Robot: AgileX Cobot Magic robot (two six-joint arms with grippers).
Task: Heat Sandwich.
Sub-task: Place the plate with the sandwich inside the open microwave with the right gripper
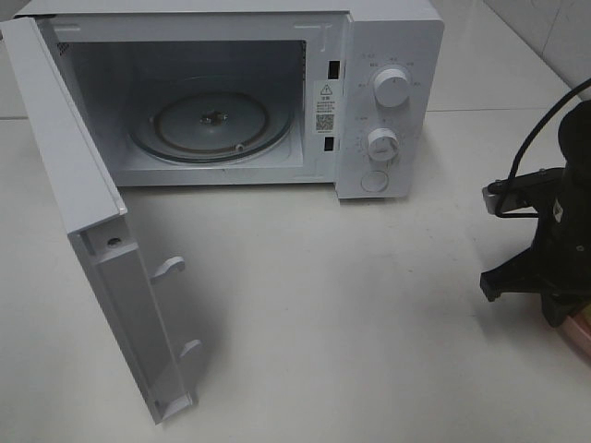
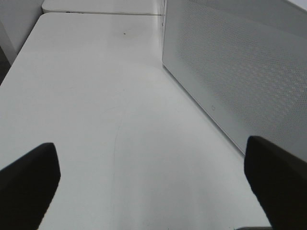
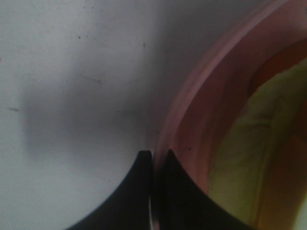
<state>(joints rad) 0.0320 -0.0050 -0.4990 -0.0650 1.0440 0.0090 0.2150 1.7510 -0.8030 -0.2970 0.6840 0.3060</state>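
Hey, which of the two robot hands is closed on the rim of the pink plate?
The right hand, pinched shut on the rim of the pink plate. The left hand stands wide open above the table, holding nothing.

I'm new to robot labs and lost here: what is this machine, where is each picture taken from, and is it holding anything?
It is a robot with two arms, each ending in a two-finger gripper. The wide picture comes from a camera mounted high, looking down at a white table with a microwave, its door open and nothing on the glass turntable. The other two pictures come from cameras on the wrists. The left gripper is open over the table, holding nothing. The right gripper is shut on the rim of a pink plate carrying the sandwich.
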